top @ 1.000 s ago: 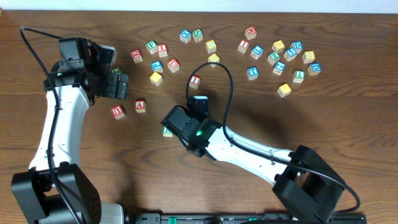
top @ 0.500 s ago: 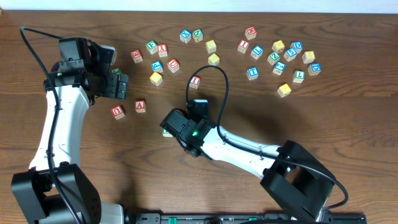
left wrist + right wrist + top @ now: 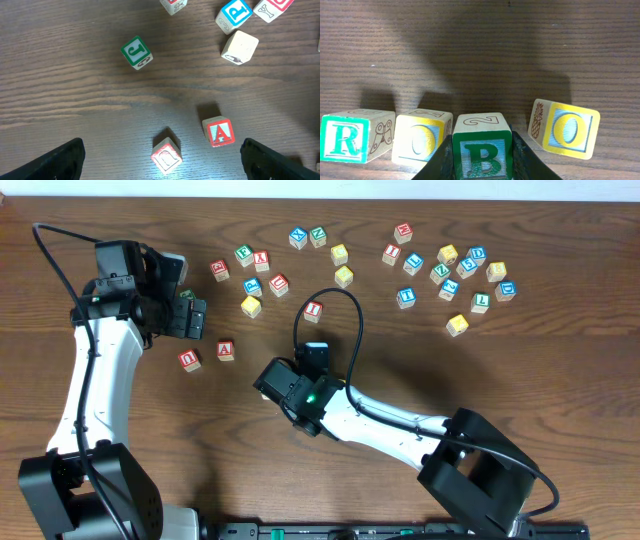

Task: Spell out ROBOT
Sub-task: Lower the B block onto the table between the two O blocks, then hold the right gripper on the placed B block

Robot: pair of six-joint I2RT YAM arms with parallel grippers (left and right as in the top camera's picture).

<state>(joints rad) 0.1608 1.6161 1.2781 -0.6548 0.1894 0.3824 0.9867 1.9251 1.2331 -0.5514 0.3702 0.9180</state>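
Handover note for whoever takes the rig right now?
Left gripper: open, empty, above the A block.
Right gripper: shut on the B block, third in the row after R and first O.
Second O: right of B, apart and skewed.
Done: R, O.
Left: release B, straighten the second O, add a T; none legible among the loose blocks.

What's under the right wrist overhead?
Hidden overhead. The wrist camera shows the right gripper shut on a green B block, between a close O block and a farther O block.
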